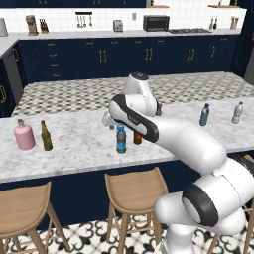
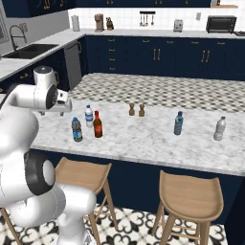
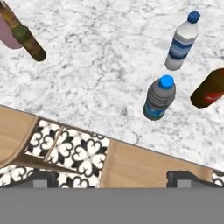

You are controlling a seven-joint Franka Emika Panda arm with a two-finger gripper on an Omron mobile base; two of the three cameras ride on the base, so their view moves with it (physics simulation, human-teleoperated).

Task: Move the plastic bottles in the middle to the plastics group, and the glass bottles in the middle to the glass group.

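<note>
On the marble desk [image 2: 153, 139] I have three middle bottles standing close together near the front edge: the dark blue-tinted bottle [image 2: 76, 129], the clear bottle with the white-blue label [image 2: 89, 116], and the dark red-brown glass bottle [image 2: 97, 125]. I judge they sit as an unsorted cluster between the two groups so each must be carried outward. The glass group, a pink flask [image 1: 24, 135] and an olive-green bottle [image 1: 46, 136], stands at the desk's left end; the plastics group, a teal-blue bottle [image 1: 204, 115] and a clear greyish bottle [image 1: 237, 113], stands well apart at the right. My pincer [image 3: 112, 177] hangs above the front edge with nothing between its tips, which sit wide apart at the bottom of the hand view, so I read it as spread. The left base view hides the clear labelled bottle and most of the red-brown one behind my arm; the right base view shows all three plainly. The hand view adds the wooden stools [image 3: 148, 164] below the edge.
</note>
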